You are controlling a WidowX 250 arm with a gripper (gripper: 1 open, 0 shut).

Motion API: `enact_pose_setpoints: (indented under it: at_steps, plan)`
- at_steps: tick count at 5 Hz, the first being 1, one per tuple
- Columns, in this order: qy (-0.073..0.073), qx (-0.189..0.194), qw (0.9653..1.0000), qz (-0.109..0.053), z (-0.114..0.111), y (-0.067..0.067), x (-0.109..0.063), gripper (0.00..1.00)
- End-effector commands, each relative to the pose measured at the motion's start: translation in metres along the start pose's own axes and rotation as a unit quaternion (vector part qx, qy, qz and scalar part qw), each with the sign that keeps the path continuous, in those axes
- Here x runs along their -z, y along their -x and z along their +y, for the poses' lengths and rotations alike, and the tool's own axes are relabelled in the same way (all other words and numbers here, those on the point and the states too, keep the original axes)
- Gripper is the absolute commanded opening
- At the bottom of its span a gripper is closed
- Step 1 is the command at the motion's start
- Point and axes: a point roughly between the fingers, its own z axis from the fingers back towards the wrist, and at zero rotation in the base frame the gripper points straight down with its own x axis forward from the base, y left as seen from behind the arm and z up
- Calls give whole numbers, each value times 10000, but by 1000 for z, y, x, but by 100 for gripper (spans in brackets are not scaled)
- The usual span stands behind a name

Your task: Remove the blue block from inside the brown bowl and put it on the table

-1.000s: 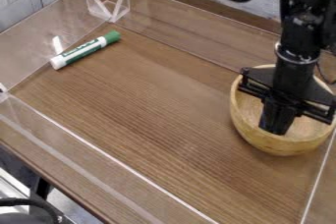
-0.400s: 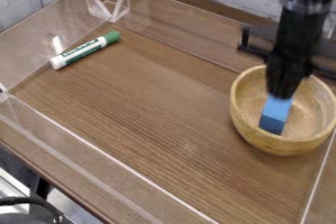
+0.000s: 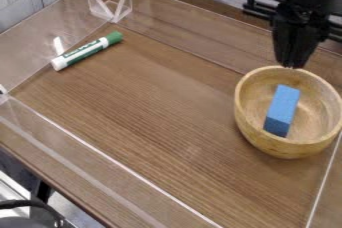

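Below the fingers (image 3: 290, 56), which are parted and grasp nothing, the blue block (image 3: 281, 110) rests inside the brown bowl (image 3: 286, 139), clear of them; its long axis points roughly toward the fingers, leaning slightly right at its upper end.

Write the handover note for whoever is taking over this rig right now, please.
End effector: above the far side of the bowl, nothing visible in its grasp; I can't tell how wide it stands.
Blue block: inside the brown bowl, leaning on its inside.
Table: green-and-white tube lies at the far left.
Done: nothing yet; block not out.
Left: grasp block, lift it clear, set it on the table.
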Motion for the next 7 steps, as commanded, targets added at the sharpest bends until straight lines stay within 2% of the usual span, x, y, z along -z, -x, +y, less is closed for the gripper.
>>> enact_pose_setpoints:
  at_steps: [1, 5, 7]
  plan:
    - [88, 59, 9993, -347, -8, -5, -8, 100]
    - [61, 63, 9993, -374, -19, 0, 44, 100]
    - [63, -1, 9991, -416, -19, 0, 62, 100]
